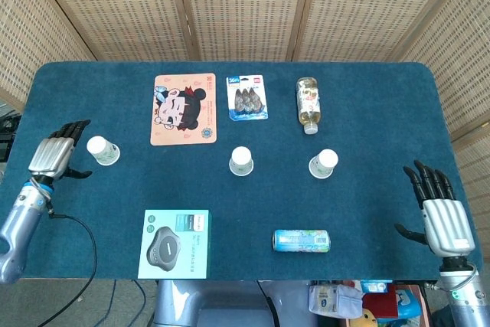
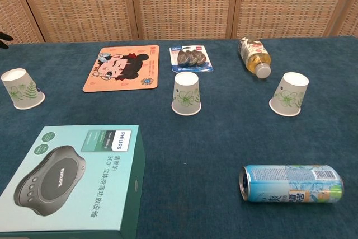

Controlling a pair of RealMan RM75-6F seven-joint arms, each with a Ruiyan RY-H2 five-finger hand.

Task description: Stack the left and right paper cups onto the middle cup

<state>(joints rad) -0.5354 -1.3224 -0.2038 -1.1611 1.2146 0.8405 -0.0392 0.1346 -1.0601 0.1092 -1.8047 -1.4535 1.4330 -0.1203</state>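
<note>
Just right of the left hand (image 1: pixel 55 153), fingers spread and empty: left paper cup (image 1: pixel 102 150), upside down on the table (image 1: pixel 367 112), not yet gripped. Further right, well apart: middle cup (image 1: pixel 241 161), inverted, nothing stacked on it. Beyond it, nearer the right hand (image 1: pixel 442 212): right paper cup (image 1: pixel 324 164), inverted, untouched; that hand is splayed, empty, at the table's edge. Progress: neither cup stacked; both lifts remain. Contents: none visible, all three cups mouth-down. Also lying down, nearer the right hand: a bottle (image 1: pixel 308 102) and a can (image 1: pixel 302 240), contents indiscernible.
</note>
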